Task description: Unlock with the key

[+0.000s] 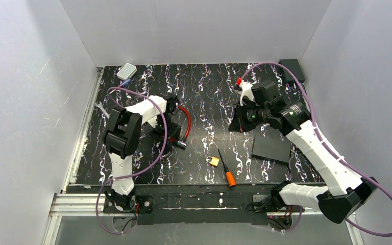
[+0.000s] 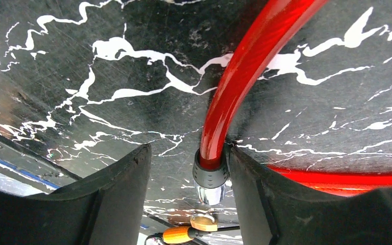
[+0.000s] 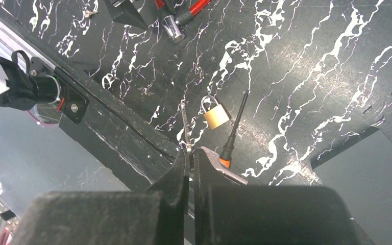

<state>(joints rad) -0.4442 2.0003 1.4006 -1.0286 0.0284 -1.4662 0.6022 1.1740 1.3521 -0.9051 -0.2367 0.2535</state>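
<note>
From above, a small brass padlock lies on the black marbled table, with an orange-handled screwdriver just right of it. The left gripper sits up-left of the padlock, at a red plastic-coated cable lock. The right gripper hovers up-right of the padlock.

The left wrist view shows jaws half apart around the cable's black collar, touching one side, not clamped.

The right wrist view shows jaws pinched tight on the thin silvery key, blade out, in the air near the padlock.

The key is in hand. The next move, I reckon, is lining the blade up with a keyhole, though none shows.
</note>
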